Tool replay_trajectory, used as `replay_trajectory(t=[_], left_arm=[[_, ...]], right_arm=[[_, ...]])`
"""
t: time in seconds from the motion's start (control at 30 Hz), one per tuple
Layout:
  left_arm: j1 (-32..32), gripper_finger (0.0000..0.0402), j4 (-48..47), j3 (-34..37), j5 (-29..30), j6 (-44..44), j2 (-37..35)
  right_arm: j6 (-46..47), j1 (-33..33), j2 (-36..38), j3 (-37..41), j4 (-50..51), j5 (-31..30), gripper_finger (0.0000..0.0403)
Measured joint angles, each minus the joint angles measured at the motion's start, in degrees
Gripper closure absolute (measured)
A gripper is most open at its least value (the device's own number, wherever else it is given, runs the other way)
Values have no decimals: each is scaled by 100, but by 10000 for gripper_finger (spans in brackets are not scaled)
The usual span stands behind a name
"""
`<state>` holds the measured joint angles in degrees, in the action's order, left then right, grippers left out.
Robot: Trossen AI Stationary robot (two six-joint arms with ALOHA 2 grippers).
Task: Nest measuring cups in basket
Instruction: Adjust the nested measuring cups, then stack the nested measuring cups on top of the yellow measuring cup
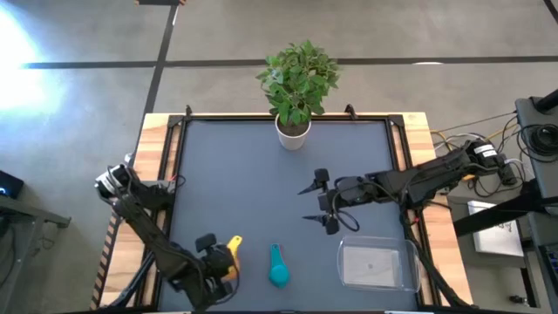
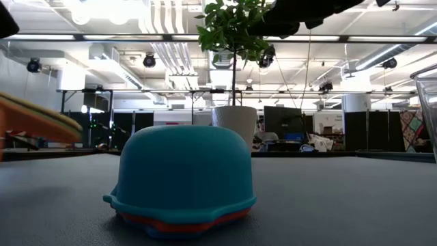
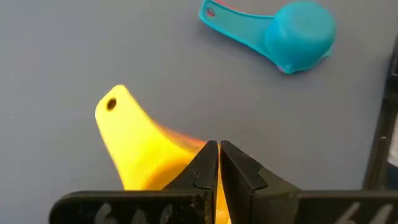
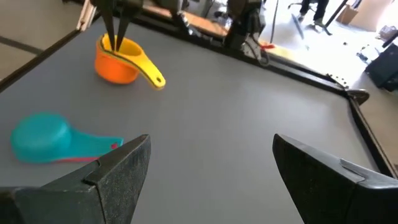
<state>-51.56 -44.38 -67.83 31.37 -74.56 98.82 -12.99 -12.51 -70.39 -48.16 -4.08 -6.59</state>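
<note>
Measuring cups lie in two groups on the dark table (image 1: 261, 174), both beside the clear basket (image 1: 377, 265) at the near edge. The teal cup (image 1: 278, 266) rests upside down just left of the basket, covering blue and red cups (image 2: 181, 224) beneath it. Farther left of the basket, the yellow cup (image 4: 134, 53) sits nested in the orange cup (image 4: 115, 68); the left gripper (image 3: 219, 163), fingers pressed together, reaches into the yellow one. Beyond the basket, the right gripper (image 1: 321, 202) hovers with jaws spread wide, holding nothing. Farthest from the basket stands a potted plant (image 1: 296, 83).
</note>
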Motion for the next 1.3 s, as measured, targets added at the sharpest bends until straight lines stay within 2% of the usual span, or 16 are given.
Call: replay_trajectory(t=[0.2,0.4,0.57,0.67,0.9,1.03,1.3], left_arm=[[15,401,66,148,286,72,-101],[307,401,740,154,545,1052,-103],[644,401,1670,204,510,1963,-89],[903,401,2168,293,179,2389,-65],[1432,401,2806,345,-492,3143,220],[1594,401,2833,349,-701,3160,429],[1759,401,3296,347,-1041,3117,855]], right_arm=[[-155,15,-180,-2,-97,102,76],[-155,17,-256,-2,-7,115,76],[19,12,-256,-2,184,721,76],[243,-63,-419,-16,202,1076,76],[468,-275,-1490,-190,277,1192,76],[498,-321,-2168,-546,256,1405,76],[548,-376,-3432,-1553,757,1373,76]])
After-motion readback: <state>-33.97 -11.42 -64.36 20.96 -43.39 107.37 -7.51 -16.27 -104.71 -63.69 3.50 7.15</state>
